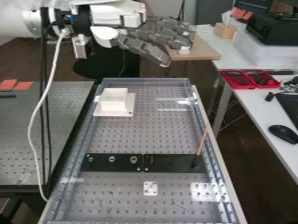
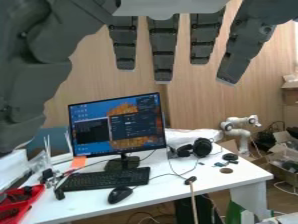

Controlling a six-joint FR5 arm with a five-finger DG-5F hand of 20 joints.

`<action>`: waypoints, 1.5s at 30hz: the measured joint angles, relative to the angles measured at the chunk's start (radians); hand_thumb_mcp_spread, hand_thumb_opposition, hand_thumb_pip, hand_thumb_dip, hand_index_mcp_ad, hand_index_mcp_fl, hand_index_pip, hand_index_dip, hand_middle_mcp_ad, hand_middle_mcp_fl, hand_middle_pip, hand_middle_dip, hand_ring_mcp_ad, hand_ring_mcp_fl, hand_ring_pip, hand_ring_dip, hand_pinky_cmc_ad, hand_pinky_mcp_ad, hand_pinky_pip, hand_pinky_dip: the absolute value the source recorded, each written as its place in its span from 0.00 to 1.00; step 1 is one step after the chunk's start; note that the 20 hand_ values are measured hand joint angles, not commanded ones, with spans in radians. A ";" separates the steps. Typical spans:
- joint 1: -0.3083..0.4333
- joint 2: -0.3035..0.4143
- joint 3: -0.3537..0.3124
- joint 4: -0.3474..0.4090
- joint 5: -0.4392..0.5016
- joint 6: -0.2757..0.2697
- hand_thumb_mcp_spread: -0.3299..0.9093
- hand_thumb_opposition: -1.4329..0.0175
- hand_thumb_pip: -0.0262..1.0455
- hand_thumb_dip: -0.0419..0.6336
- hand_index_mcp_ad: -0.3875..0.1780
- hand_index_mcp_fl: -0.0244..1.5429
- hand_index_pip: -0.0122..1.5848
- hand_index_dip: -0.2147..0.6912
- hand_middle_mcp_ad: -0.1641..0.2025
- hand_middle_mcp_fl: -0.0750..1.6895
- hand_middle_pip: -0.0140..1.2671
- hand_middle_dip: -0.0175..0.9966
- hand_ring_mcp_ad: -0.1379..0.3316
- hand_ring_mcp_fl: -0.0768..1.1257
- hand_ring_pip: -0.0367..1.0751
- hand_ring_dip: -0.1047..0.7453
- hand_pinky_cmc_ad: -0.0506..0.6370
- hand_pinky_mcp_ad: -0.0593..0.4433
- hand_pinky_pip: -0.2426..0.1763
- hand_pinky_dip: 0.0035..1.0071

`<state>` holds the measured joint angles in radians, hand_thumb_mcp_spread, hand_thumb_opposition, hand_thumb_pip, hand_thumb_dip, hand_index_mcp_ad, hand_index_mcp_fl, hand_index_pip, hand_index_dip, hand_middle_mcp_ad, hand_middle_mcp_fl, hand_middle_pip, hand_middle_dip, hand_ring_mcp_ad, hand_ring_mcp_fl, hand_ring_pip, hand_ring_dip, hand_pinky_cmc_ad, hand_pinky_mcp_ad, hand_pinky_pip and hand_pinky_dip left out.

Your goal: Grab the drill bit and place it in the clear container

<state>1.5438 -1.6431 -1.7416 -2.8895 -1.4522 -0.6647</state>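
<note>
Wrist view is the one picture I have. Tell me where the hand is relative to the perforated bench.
Observer: The hand is raised near the far end of the perforated bench.

Operator: Good. Name what stands closest to that end of the bench.

Observer: A white block on a flat white base, toward the high view's left side, farther from the camera than the two black plates lying end to end across the bench.
</note>
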 joint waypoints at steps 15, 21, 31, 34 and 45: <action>-0.003 -0.006 0.024 -0.027 -0.024 -0.023 0.49 0.55 0.35 0.14 0.53 0.07 0.08 0.59 0.72 0.13 0.11 0.30 0.71 0.08 0.13 0.18 0.68 0.73 0.34 0.47; -0.001 -0.007 0.023 -0.024 -0.027 -0.024 0.50 0.55 0.35 0.12 0.54 0.07 0.08 0.59 0.72 0.13 0.11 0.30 0.72 0.08 0.13 0.18 0.68 0.73 0.34 0.47; -0.003 -0.009 0.023 -0.015 -0.030 -0.033 0.50 0.55 0.35 0.12 0.54 0.07 0.08 0.59 0.72 0.13 0.11 0.30 0.72 0.08 0.13 0.18 0.68 0.73 0.34 0.47; -0.003 -0.010 0.021 -0.014 -0.032 -0.028 0.49 0.55 0.35 0.12 0.54 0.07 0.08 0.59 0.72 0.13 0.11 0.30 0.73 0.08 0.13 0.18 0.68 0.73 0.34 0.47; 0.005 -0.005 0.000 -0.021 -0.053 -0.028 0.50 0.55 0.35 0.12 0.55 0.07 0.08 0.59 0.72 0.14 0.11 0.30 0.72 0.08 0.13 0.18 0.68 0.73 0.34 0.47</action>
<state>1.5489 -1.6481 -1.7417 -2.9107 -1.5053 -0.6923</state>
